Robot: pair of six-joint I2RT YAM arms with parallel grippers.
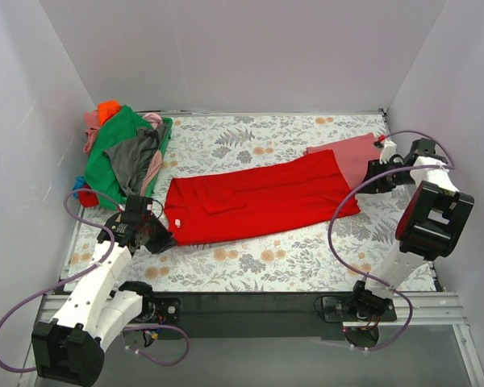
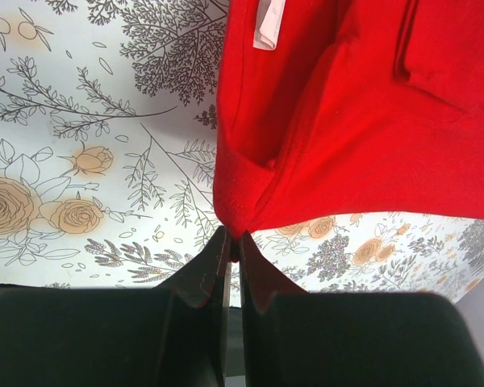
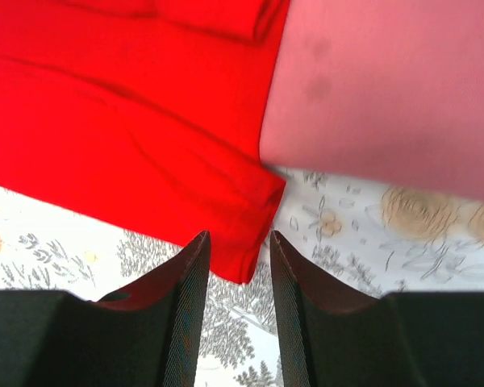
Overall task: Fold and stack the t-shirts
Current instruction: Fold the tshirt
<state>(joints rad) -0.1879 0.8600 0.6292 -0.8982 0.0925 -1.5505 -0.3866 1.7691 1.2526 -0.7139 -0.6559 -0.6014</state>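
Top external view, starting at my end: both arm bases sit on the black rail at the near edge. Past it the flowered cloth covers the whole table, boxed in by plain white walls on the left, right and far sides. I see a bare strip of cloth along the near edge and another toward the far wall, while the side walls stand close to both arms. The bright red shirt lies stretched as a long band across the middle. My left gripper is clamped on its near-left corner; the left wrist view shows that corner pinched between the fingertips, plus a white label that the overhead misses. My right gripper has its jaws apart, and its wrist view shows the shirt's right corner just ahead of the gap, touching the rose shirt spread flat at the far right. A pile of shirts, green, grey, pink and orange, sits in the far left corner.
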